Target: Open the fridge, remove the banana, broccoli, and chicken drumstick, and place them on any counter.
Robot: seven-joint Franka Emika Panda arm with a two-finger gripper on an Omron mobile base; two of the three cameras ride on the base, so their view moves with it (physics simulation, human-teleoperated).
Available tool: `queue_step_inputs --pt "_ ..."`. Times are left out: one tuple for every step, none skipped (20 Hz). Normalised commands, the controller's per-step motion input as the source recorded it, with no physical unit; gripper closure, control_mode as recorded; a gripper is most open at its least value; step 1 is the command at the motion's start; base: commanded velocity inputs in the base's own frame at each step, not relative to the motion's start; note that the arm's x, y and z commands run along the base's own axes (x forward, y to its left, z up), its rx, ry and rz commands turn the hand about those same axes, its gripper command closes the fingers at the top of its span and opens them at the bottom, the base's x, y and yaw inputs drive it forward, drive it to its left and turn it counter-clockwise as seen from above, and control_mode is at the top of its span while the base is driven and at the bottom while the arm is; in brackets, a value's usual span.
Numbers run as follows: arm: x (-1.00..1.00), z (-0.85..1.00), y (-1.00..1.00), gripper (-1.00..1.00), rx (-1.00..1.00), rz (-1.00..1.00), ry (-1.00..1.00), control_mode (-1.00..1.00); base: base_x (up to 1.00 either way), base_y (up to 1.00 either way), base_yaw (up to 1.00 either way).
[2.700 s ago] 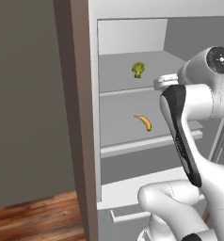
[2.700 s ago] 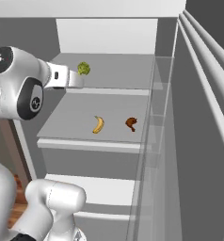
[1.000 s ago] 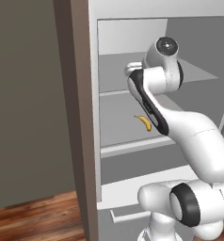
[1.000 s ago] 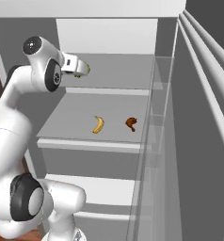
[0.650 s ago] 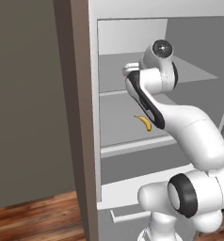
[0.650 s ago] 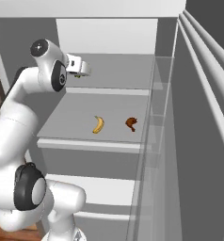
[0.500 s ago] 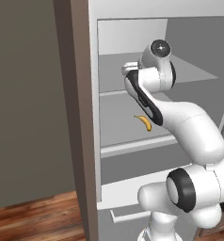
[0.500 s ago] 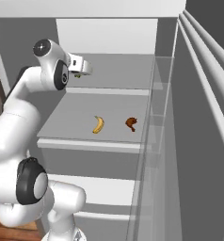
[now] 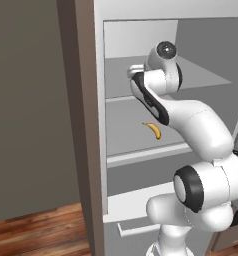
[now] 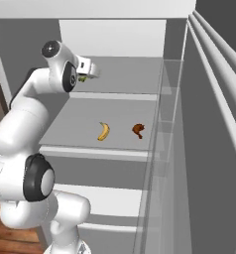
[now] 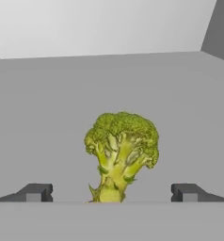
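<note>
With the fridge [image 10: 179, 149] door swung wide, the gripper [image 11: 111, 193] reaches onto the upper shelf, jaws fully spread and empty, straddling the broccoli [image 11: 121, 153] that stands upright between its fingertips [image 11: 36, 192], apparently lined up for closing on the stem.

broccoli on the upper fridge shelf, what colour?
Yellow-green florets, paler stem; the broccoli shows best in the hand view.

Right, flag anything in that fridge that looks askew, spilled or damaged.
Nothing stands out. The broccoli stands upright on the upper shelf between the open gripper fingertips, untouched. The banana and chicken drumstick lie apart on the shelf below, intact. No spills on the fridge shelves.
</note>
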Motion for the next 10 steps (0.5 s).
queue_step_inputs --pt "0.22 -0.16 0.00 -1.00 0.03 0.00 0.00 -1.00 0.00 0.00 0.00" --pt "0.19 -0.13 0.00 -1.00 0.03 0.00 0.00 -1.00 0.00 0.00 0.00" --pt "0.14 -0.12 0.00 -1.00 0.03 0.00 0.00 -1.00 0.00 0.00 0.00" --pt "0.10 -0.11 0.00 -1.00 0.03 0.00 0.00 -1.00 0.00 0.00 0.00" --pt "0.10 -0.10 0.00 -1.00 0.04 0.00 0.00 -1.00 0.00 0.00 0.00" --pt "0.05 -0.09 -0.01 -1.00 0.03 0.00 0.00 -1.00 0.00 0.00 0.00" --pt "0.04 -0.08 -0.06 -1.00 0.02 0.00 0.00 -1.00 0.00 0.00 0.00" --pt "0.07 -0.06 -0.06 -1.00 0.02 0.00 0.00 -1.00 0.00 0.00 0.00" --pt "0.11 -0.06 -0.09 -1.00 0.02 0.00 0.00 -1.00 0.00 0.00 0.00" --pt "0.15 -0.05 -0.11 -1.00 0.02 0.00 0.00 -1.00 0.00 0.00 0.00"
